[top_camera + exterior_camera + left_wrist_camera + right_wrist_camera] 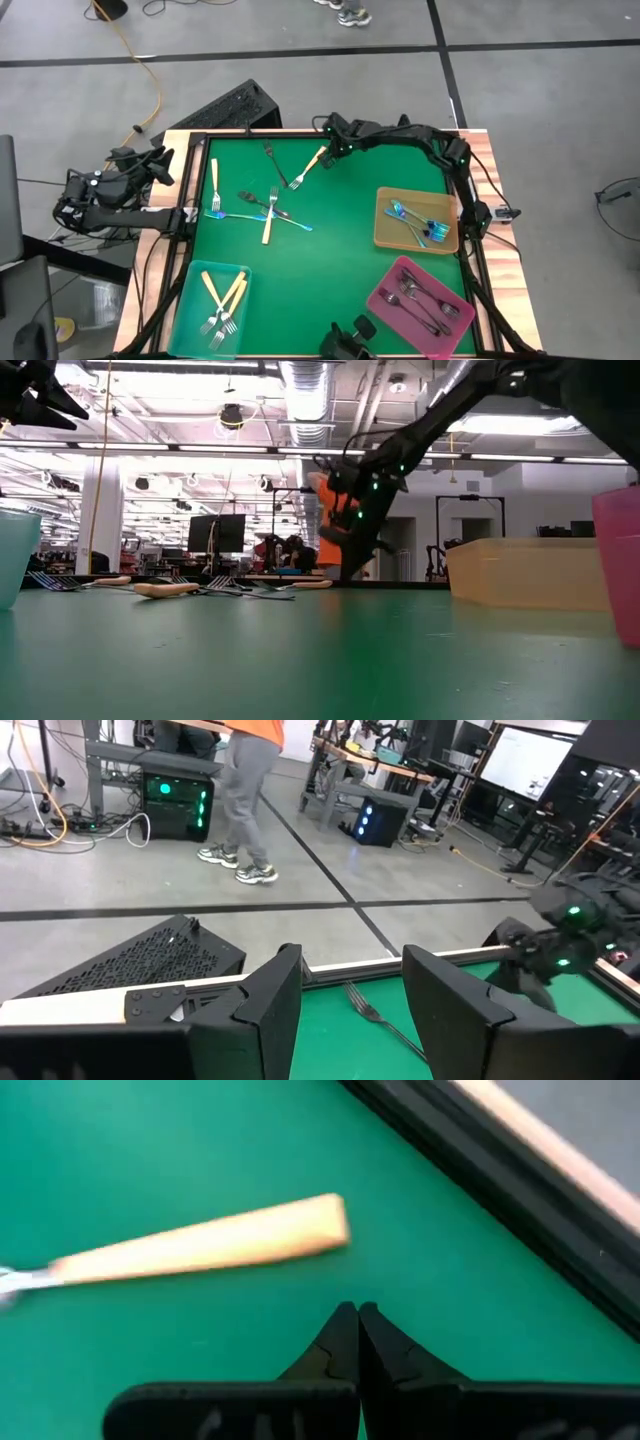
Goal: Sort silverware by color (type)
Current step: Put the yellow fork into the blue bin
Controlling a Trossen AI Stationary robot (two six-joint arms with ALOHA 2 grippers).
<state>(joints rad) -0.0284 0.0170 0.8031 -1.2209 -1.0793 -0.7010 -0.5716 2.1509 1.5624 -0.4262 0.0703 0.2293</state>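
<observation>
right pincer (357,1342) is down at the far edge of the green bench (340,250), tips pressed together w/ nothing between them — a cream-handled fork (200,1245) lies just beside it, not touching. in the high view that fork (309,168) sits near the far rim, angled. left pincer (350,1010) waits off the bench's left-far corner, raised, fingers part open and empty; a dark fork (375,1015) shows on the mat beyond it.

loose forks in the middle-left: another cream one (214,181) near the left rim, a dark one (271,160), and a crossed cluster (268,210) of cream, dark and blue-rainbow pieces. sorted so far — teal tray (190,300) has cream forks, tan tray (385,230) has blue-rainbow ones, pink tray (385,300) has dark ones.

a person's legs (245,790) are on the floor behind.
</observation>
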